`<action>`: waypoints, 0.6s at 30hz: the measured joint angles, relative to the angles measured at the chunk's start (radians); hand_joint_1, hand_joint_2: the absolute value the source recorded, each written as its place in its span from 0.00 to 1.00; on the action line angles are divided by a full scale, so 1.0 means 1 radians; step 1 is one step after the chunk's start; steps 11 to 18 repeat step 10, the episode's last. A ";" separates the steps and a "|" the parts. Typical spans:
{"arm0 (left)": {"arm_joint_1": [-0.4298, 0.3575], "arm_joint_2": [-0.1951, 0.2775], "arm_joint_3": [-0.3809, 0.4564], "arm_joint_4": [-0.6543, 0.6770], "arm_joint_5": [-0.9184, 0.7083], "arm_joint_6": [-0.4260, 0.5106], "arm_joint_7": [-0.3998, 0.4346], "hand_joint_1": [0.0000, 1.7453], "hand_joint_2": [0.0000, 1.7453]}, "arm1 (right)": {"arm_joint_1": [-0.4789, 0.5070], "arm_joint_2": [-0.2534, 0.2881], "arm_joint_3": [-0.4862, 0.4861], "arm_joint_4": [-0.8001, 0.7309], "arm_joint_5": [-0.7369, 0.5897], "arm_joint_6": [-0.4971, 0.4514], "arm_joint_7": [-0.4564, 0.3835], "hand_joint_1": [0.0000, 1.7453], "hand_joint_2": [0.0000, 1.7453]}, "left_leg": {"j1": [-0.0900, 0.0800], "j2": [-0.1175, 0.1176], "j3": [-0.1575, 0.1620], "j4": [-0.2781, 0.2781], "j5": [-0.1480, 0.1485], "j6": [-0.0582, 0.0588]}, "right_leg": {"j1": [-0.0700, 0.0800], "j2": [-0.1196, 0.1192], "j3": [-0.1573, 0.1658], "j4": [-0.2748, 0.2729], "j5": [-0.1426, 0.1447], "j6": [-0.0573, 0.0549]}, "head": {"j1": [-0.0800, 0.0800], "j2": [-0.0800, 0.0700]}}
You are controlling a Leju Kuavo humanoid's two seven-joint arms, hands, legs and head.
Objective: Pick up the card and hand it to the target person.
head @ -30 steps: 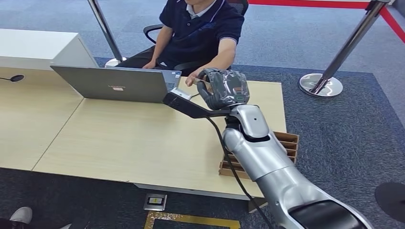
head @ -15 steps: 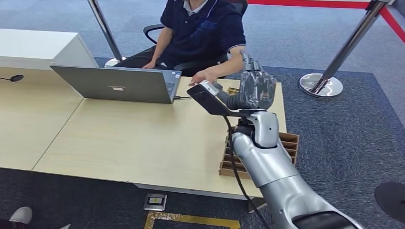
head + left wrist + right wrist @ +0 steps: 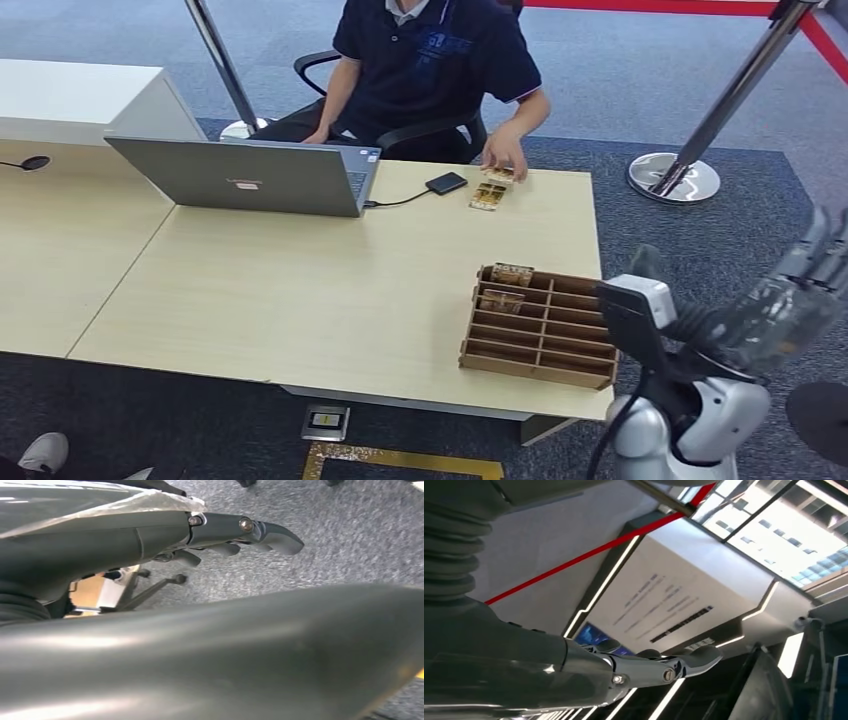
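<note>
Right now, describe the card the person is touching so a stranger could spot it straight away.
Start at the light wooden table and go to its far edge, in front of the seated person. Right of the open laptop and the small black device, two yellowish cards lie side by side; the card you want is the one under the person's hand.

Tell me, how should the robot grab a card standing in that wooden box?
Probably from straight above. The card stands on edge in a back slot of the wooden box, so only its top edge sticks out. Pinch that edge across its flat faces with the fingers of the right hand and lift upward.
</note>
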 joint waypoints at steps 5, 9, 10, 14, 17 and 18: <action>0.002 -0.005 0.000 0.000 -0.010 -0.010 0.010 0.00 0.00 | 0.191 0.013 -0.120 -0.241 -0.048 -0.001 -0.004 0.00 1.00 | 0.000 0.000 0.001 0.000 -0.001 0.000 | 0.000 0.000 0.000 0.000 -0.001 -0.001 | 0.000 0.000; 0.002 -0.007 0.002 0.000 0.005 -0.010 0.014 0.00 0.00 | 0.315 0.043 -0.223 -0.320 -0.123 0.000 0.049 0.00 1.00 | 0.000 0.000 0.001 0.000 -0.002 -0.001 | 0.000 0.000 0.001 0.000 -0.002 -0.001 | 0.000 0.000; 0.002 -0.008 0.002 0.000 0.006 -0.010 0.014 0.00 0.00 | 0.329 0.047 -0.238 -0.322 -0.134 0.000 0.052 0.00 1.00 | 0.000 0.000 0.001 0.000 -0.002 -0.001 | 0.000 0.000 0.001 0.000 -0.002 -0.001 | 0.000 0.000; 0.002 -0.008 0.002 0.000 0.006 -0.010 0.014 0.00 0.00 | 0.329 0.047 -0.238 -0.322 -0.134 0.000 0.052 0.00 1.00 | 0.000 0.000 0.001 0.000 -0.002 -0.001 | 0.000 0.000 0.001 0.000 -0.002 -0.001 | 0.000 0.000; 0.002 -0.008 0.002 0.000 0.006 -0.010 0.014 0.00 0.00 | 0.329 0.047 -0.238 -0.322 -0.134 0.000 0.052 0.00 1.00 | 0.000 0.000 0.001 0.000 -0.002 -0.001 | 0.000 0.000 0.001 0.000 -0.002 -0.001 | 0.000 0.000; 0.002 -0.008 0.002 0.000 0.006 -0.010 0.014 0.00 0.00 | 0.329 0.047 -0.238 -0.322 -0.134 0.000 0.052 0.00 1.00 | 0.000 0.000 0.001 0.000 -0.002 -0.001 | 0.000 0.000 0.001 0.000 -0.002 -0.001 | 0.000 0.000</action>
